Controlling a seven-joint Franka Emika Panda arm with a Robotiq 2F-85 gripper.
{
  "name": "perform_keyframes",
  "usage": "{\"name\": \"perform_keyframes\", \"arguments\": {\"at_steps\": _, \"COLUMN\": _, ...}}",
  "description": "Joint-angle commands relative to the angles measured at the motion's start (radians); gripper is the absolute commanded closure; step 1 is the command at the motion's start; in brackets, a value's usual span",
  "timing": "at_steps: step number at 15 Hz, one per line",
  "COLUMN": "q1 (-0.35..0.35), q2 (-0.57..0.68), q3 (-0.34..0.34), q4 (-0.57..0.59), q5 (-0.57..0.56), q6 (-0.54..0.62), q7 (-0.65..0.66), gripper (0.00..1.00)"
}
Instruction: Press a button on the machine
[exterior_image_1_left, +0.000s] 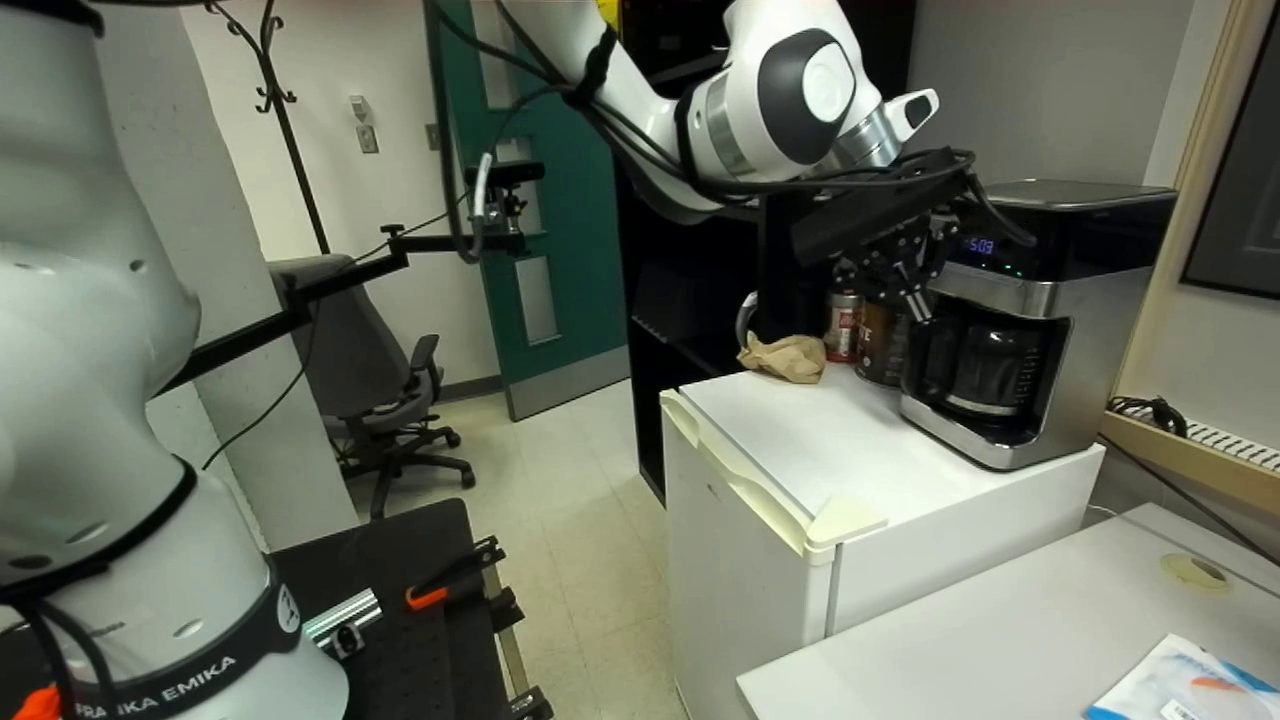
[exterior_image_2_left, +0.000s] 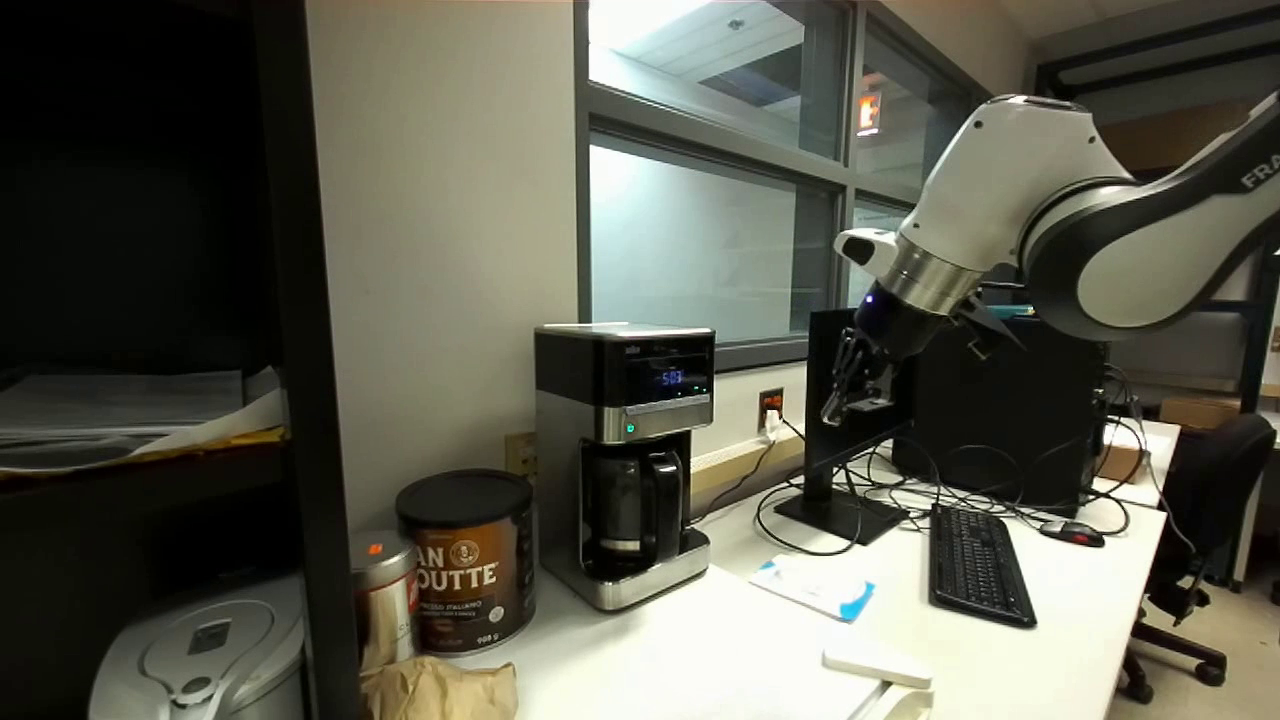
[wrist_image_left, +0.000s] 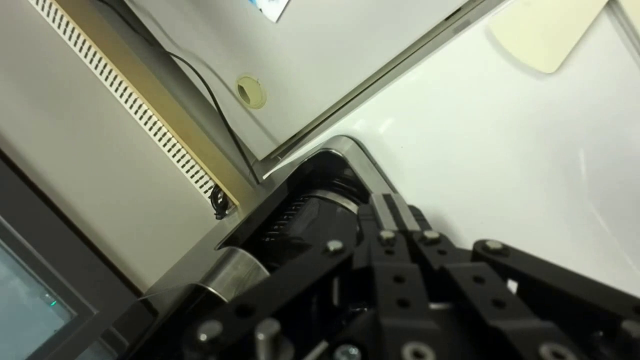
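The machine, a boxy black and silver coffee maker, stands on a white fridge top in both exterior views (exterior_image_1_left: 1098, 340) (exterior_image_2_left: 565, 380). Its display reads 5:03, with a silver button strip (exterior_image_2_left: 668, 404) below and a green-lit button (exterior_image_2_left: 630, 428) at the strip's lower left. A dark glass carafe (exterior_image_1_left: 995, 365) sits in its recess. My gripper (exterior_image_1_left: 918, 305) is in front of the machine, pointing down; it also shows apart from it in an exterior view (exterior_image_2_left: 832, 412). In the wrist view the fingertips (wrist_image_left: 396, 212) are together with nothing between them, beside the carafe (wrist_image_left: 325, 220). The button panel is hidden there.
A brown coffee tin (exterior_image_2_left: 465, 560), a smaller tin (exterior_image_2_left: 385, 600) and a crumpled paper bag (exterior_image_1_left: 785, 357) stand beside the machine. The fridge top (exterior_image_1_left: 790, 440) adjoins a white desk (exterior_image_1_left: 960, 640) with a monitor (exterior_image_2_left: 830, 450) and keyboard (exterior_image_2_left: 980, 565). A black shelf (exterior_image_1_left: 700, 290) stands behind.
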Motion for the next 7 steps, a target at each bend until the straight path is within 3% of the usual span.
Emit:
{"name": "perform_keyframes", "arguments": {"at_steps": 1, "q1": 0.009, "q2": -0.115, "q3": -0.006, "q4": -0.135, "q5": 0.055, "q6": -0.004, "q7": -0.046, "gripper": 1.00}}
{"name": "perform_keyframes", "arguments": {"at_steps": 7, "q1": 0.018, "q2": -0.202, "q3": -0.014, "q4": -0.244, "q5": 0.042, "q6": -0.004, "q7": -0.029, "gripper": 1.00}}
